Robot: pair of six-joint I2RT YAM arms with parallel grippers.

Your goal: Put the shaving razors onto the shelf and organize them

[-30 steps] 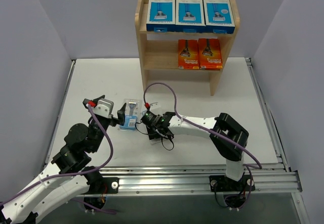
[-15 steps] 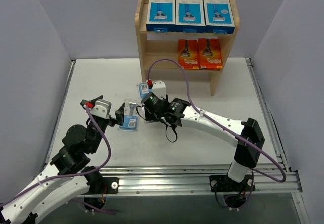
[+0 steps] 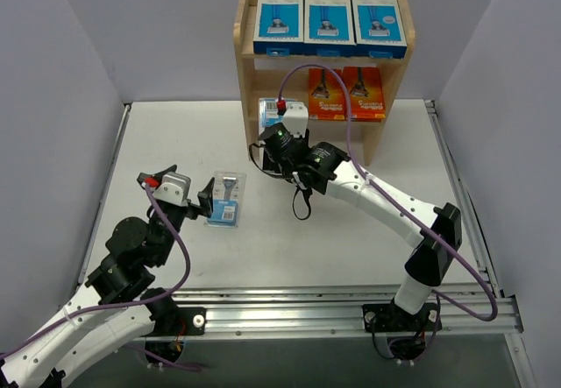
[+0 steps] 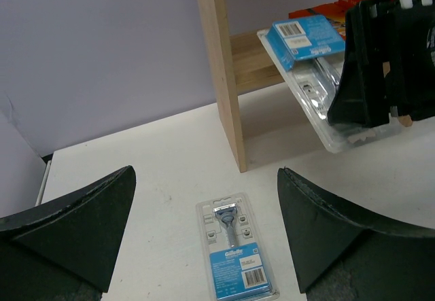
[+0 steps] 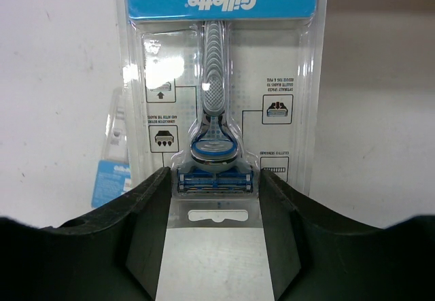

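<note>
Clear blister razor pack [image 5: 221,77]: clamped at its hang-tab end by right gripper [image 5: 214,179], long axis running ahead toward shelf [image 3: 243,64] middle tier.
Left gripper [image 4: 205,179]: spread wide, second blister pack [image 4: 234,250] ahead on table [image 3: 175,134].

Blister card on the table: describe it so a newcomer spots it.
On the white table, before the light wooden three-tier shelf, look left of centre, by the left gripper. The clear blister razor card with a blue label is the only pack lying flat; its twin is in the right gripper.
</note>
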